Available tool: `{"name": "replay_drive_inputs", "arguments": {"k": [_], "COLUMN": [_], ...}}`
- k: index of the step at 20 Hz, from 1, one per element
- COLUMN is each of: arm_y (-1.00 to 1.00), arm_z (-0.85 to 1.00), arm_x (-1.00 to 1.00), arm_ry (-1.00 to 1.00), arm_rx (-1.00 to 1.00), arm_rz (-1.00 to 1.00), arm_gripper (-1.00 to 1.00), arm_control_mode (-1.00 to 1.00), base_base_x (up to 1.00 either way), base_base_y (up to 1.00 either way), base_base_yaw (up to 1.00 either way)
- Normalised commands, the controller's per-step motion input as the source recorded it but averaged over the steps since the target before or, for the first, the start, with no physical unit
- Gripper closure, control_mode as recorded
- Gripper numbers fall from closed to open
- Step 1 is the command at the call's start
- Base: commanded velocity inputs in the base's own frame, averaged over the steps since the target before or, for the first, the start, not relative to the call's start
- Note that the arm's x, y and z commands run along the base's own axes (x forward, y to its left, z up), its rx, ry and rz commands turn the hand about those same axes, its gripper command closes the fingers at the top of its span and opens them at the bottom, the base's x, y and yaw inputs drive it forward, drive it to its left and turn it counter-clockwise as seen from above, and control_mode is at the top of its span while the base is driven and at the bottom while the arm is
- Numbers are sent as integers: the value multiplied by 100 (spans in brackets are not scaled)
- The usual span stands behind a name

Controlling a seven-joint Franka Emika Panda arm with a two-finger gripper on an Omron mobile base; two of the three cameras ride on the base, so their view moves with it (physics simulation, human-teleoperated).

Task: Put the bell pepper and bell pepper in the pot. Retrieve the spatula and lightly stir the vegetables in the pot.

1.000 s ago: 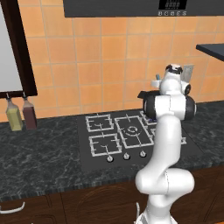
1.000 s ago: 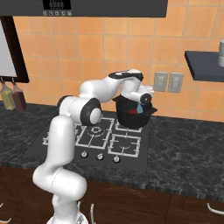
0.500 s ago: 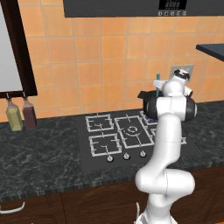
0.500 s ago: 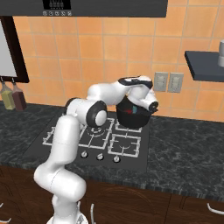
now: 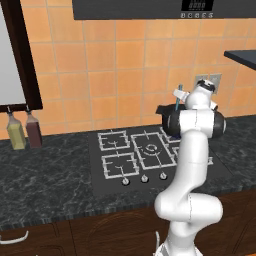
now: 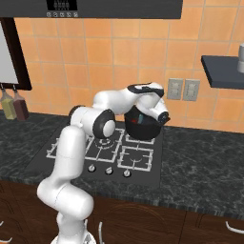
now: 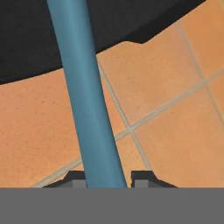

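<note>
The black pot (image 6: 143, 129) stands on the back right burner of the cooktop (image 5: 120, 165); from the left base view its dark side (image 5: 169, 125) shows past my arm. My gripper (image 6: 158, 111) hovers over the pot's right rim. It is shut on the light-blue spatula (image 7: 89, 109), whose thin handle rises between the finger tips (image 7: 143, 177) toward the tiled wall. A short end of the spatula (image 5: 180, 95) sticks up to the left of the hand (image 5: 199, 94). Its head is hidden. The bell peppers are hidden behind the hand and the pot's wall.
Two bottles (image 5: 16, 134) (image 5: 34, 131) stand at the far left of the dark stone counter. A range hood (image 6: 114, 7) hangs overhead. Wall sockets (image 6: 183, 89) and a dark shelf (image 6: 221, 71) sit to the right of the pot.
The hand has moved only slightly over the pot's right side, carrying the spatula. The jaws have stayed shut on the handle.
</note>
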Motion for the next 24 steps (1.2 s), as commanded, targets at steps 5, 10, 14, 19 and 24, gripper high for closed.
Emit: {"name": "replay_drive_inputs", "arguments": {"k": [5,10,14,19,24], "arm_y": [-4,-21,-54,-22,15], "arm_z": [-20,-44,-22,3,4], "arm_x": [4,8,14,2,0], "arm_ry": [10,-6,-7,5,8], "arm_rx": [-4,-4,-4,-19,-29], "arm_rz": [-1,0,0,0,7], "arm_gripper": [100,100,100,100,100], "arm_control_mode": [-100,-100,-100,-100,-100], "base_base_x": [0,0,0,0,0], "base_base_y": [0,0,0,0,0], "base_base_yaw": [0,0,0,0,0]}}
